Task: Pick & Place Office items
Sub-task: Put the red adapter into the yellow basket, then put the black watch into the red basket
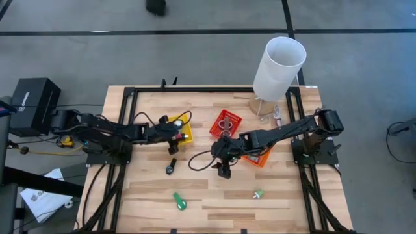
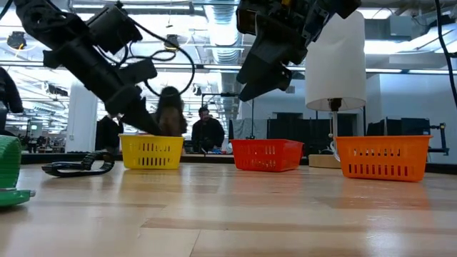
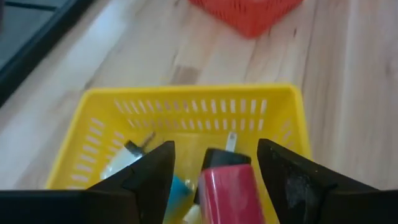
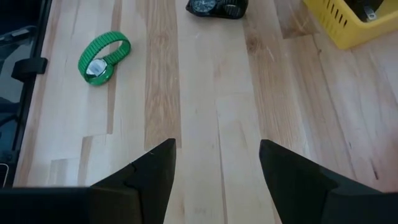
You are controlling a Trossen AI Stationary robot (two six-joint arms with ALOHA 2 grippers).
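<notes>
left pincer (image 3: 214, 171) open over yellow bin (image 3: 186, 102)

I see three bins (image 1: 225, 123) mid-table, a cylinder (image 1: 278, 67) at the far edge, two watches (image 1: 179, 201) toward the near edge.

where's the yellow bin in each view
high view: yellow bin left of centre on the table, under the left gripper.
low view: left of centre at the table's far edge, leftmost of three bins.
left wrist view: fills the middle, seen past the open fingers.
right wrist view: only a corner, at the top right.
shared landmark: the red bin, its neighbour, also in the low view and left wrist view.
</notes>
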